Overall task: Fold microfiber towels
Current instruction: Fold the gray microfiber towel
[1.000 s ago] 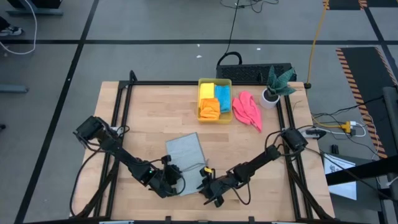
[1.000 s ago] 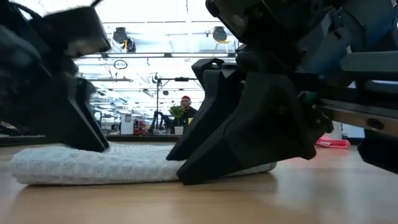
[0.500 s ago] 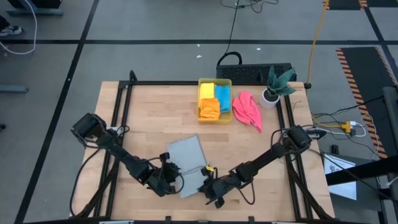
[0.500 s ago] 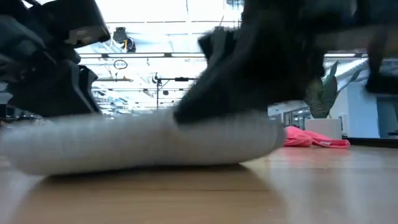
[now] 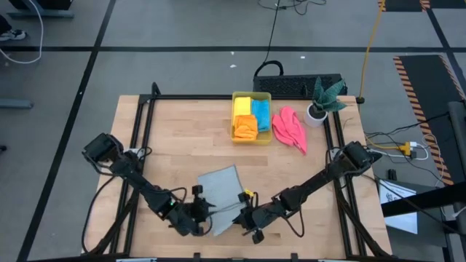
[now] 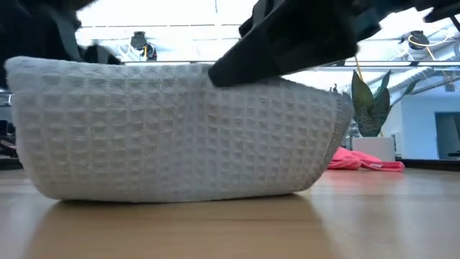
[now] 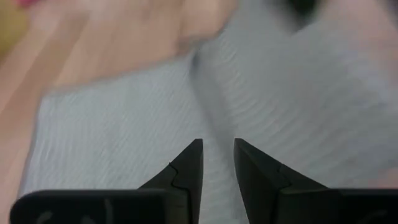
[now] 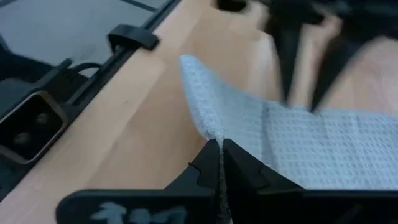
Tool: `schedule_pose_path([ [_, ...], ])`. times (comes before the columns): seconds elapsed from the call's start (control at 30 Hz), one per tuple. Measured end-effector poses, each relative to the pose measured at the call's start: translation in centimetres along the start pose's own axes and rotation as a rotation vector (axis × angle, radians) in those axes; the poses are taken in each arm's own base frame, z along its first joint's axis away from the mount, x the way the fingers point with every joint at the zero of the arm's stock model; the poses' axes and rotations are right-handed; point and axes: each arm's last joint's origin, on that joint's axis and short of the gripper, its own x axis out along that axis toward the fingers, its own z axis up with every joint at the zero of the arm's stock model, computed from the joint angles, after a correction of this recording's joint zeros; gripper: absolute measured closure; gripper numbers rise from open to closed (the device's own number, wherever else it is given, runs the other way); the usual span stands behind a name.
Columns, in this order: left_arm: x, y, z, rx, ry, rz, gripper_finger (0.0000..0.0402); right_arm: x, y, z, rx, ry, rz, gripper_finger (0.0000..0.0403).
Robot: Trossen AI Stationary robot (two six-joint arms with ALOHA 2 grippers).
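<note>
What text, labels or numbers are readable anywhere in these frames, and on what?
None readable.
White sheet on the floor right of the table: print too small to read.
Right wrist camera housing: pale marking, blurred, unreadable.
Grey microfiber towel, yellow bin, plant pot: no lettering visible.
</note>
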Motion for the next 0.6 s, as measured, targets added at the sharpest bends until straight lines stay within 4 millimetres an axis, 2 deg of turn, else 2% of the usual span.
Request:
schedule_pose_path([
  [0.17, -0.5, -1.2, 1.0, 0.092, -0.11, -0.094, 0.0309, 0.3, -1.3, -0.3, 0.051, 0.035, -0.028, 0.0399],
  [0.33, -0.4, -1.4, 1.8, 0.071, -0.147, -0.206, 0.0301, 0.4, -1.9, -0.4, 0.056, 0.047, -0.04, 0.0399],
  [0.43, -0.2, -1.3, 2.2, 0.066, -0.151, -0.259, 0.0272, 0.4, -2.0, -0.4, 0.057, 0.048, -0.042, 0.0399],
  [0.6, -0.2, -1.4, 2.5, 0.065, -0.157, -0.343, 0.0198, 0.4, -2.2, -0.5, 0.06, 0.05, -0.049, 0.0399],
])
